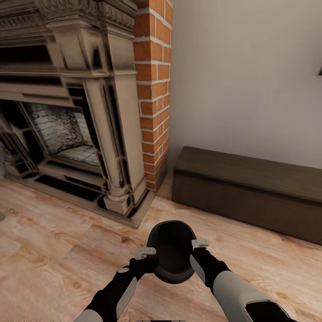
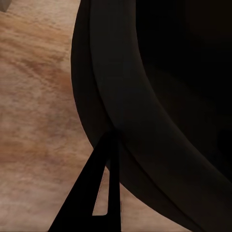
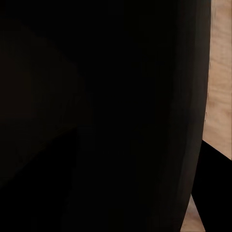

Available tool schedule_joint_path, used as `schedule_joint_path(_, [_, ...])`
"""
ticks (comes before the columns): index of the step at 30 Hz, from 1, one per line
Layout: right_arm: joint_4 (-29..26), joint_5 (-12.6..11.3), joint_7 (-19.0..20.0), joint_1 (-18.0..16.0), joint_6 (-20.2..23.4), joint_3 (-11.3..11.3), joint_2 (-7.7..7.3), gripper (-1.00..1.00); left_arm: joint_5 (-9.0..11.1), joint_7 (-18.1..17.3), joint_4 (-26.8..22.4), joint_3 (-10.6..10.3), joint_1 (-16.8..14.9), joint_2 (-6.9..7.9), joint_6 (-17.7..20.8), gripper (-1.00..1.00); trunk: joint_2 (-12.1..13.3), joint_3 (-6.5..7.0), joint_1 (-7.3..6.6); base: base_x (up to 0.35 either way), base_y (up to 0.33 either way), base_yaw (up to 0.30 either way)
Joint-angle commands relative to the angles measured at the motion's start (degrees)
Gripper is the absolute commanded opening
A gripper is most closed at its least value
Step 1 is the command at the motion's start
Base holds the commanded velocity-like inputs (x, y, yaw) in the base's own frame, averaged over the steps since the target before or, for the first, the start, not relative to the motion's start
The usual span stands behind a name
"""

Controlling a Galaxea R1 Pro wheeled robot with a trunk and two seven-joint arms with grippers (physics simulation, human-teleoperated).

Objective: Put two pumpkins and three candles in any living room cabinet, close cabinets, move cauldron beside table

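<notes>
Cauldron (image 1: 172, 257): black, wide-mouthed, between left claw (image 1: 145, 253) and right claw (image 1: 200, 244); grip apparently closed on rim.

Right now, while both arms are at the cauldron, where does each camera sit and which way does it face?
Head view: up on the head, facing forward and down at the cauldron between the left gripper and right gripper, both forearms showing; fireplace and cabinet stand beyond.
Left wrist view: near the left gripper, facing the cauldron's outer wall over the wooden floor; one dark finger shows.
Right wrist view: near the right gripper, pressed close to the cauldron.
All share the cauldron.
</notes>
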Motion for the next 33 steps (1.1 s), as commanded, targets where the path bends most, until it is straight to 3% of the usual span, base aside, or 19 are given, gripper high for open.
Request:
schedule_joint_path(1, [-0.88, -0.76, -0.05, -0.06, 0.24, -0.05, 0.03, -1.00, -0.31, 0.28, 0.03, 0.09, 0.00, 0.00, 0.30, -1.00, -0.03, -0.05, -0.02, 0.000, 0.000, 0.078])
schedule_joint_path(24, [-0.88, -0.78, 0.04, -0.05, 0.15, -0.18, 0.03, -1.00, -0.31, 0.23, 1.49, 0.01, 0.00, 0.00, 0.30, -1.00, -0.03, -0.05, -0.02, 0.000, 0.000, 0.008])
schedule_joint_path(33, [-0.88, -0.81, 0.04, -0.02, 0.15, -0.19, 0.03, -1.00, -0.31, 0.21, 1.62, 0.00, 0.00, 0.00, 0.30, -1.00, -0.03, 0.62, -0.02, 0.000, 0.000, 0.000])
